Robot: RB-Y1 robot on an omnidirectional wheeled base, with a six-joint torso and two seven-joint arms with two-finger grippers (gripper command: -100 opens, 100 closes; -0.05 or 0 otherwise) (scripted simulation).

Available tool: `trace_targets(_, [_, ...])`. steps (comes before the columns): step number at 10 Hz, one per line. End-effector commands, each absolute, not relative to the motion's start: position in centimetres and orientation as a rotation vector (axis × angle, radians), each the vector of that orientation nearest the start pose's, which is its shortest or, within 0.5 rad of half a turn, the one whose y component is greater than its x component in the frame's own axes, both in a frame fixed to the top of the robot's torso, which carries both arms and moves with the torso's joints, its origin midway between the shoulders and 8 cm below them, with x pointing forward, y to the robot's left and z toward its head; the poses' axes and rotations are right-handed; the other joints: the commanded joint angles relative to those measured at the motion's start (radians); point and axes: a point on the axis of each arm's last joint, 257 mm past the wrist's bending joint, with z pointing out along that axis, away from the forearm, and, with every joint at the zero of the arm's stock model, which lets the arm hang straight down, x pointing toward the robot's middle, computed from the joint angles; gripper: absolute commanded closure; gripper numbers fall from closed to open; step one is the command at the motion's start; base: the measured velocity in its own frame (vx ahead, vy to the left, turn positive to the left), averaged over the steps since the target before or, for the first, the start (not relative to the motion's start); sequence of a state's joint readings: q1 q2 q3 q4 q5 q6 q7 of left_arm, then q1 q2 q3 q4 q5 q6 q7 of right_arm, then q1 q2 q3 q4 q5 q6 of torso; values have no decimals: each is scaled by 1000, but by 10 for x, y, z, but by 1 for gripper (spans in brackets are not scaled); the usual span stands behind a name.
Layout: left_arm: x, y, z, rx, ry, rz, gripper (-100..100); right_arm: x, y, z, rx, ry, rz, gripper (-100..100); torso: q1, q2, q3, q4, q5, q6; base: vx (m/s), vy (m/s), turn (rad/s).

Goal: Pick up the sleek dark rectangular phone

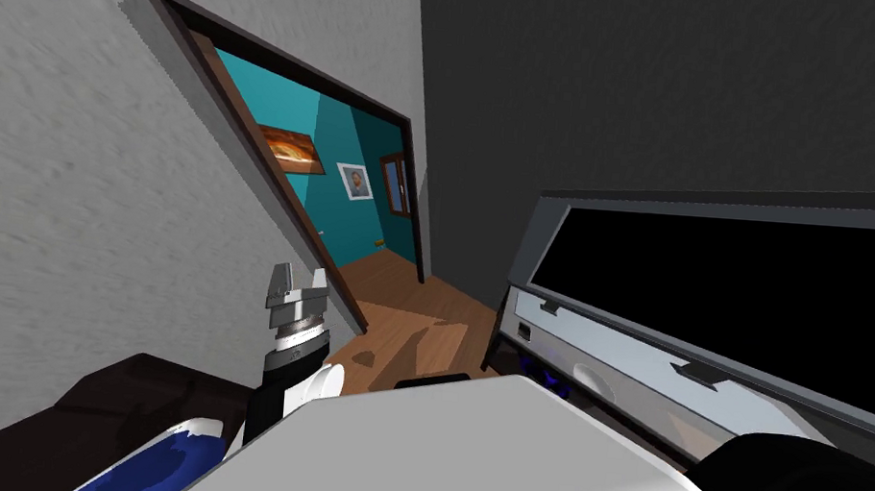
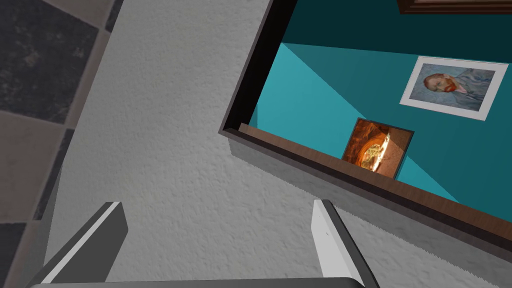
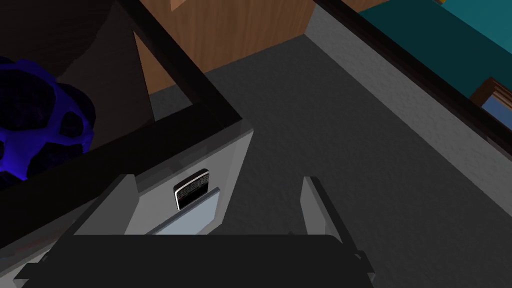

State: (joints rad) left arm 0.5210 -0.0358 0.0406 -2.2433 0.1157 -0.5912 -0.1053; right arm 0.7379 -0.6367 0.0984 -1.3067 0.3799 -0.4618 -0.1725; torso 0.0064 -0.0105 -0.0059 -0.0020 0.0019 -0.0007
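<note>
Right gripper (image 3: 215,200): fingers apart, nothing between them. The phone (image 3: 191,189), dark with a pale rim, sits on a light grey panel of a cabinet (image 3: 155,205) near its corner. It lies ahead of the fingers, nearer one blade, and is untouched. A black frame (image 3: 125,147) runs just beyond it, with a blue object (image 3: 45,120) behind. In the head view the phone appears right of centre, in the lower half.

Left gripper (image 1: 295,293): fingers apart, empty, raised lower left of centre before a grey wall (image 1: 64,183), beside a doorway (image 1: 335,173).

Grey textured wall (image 1: 55,182), dark-framed doorway (image 1: 244,138), teal room (image 1: 291,102) beyond, wood floor (image 1: 412,313), charcoal wall (image 1: 677,91).
</note>
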Motion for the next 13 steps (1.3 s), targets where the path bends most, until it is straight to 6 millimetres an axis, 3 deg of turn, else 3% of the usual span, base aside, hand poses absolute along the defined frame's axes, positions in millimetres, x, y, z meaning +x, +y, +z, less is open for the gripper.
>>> trace_targets(1, [327,313,19,-685,507,-1225,0,107,-454,-498,950,2232,430,-100,0,0,0,0,0,0,223,99,167])
trace_targets(4, [327,313,19,-685,507,-1225,0,101,-458,-501,961,2240,415,-100,-5,7,4,1,-1,1,59,22,13])
trace_targets(5, [327,313,19,-685,507,-1225,0,81,-470,-509,973,2284,369,-100,-6,11,6,2,-1,1,60,28,117])
trace_targets(6, [327,313,19,-685,507,-1225,0,76,-473,-511,981,2290,359,-100,-5,9,5,2,-1,0,83,32,73])
trace_targets(9, [327,313,19,-685,507,-1225,0,9,-511,-530,1038,2412,202,-100,-6,0,0,0,-1,0,188,18,175])
trace_targets(10, [327,313,19,-685,507,-1225,0,15,-508,-529,1028,2406,216,-100,-6,-2,-1,-1,-1,0,154,0,55])
trace_targets(11, [327,313,19,-685,507,-1225,0,9,-511,-530,1038,2412,202,-100,-6,1,0,0,-1,1,77,-6,-17])
trace_targets(13, [327,313,19,-685,507,-1225,0,-31,-531,-537,1079,2473,111,-100,-7,6,3,1,-1,0,132,-15,160])
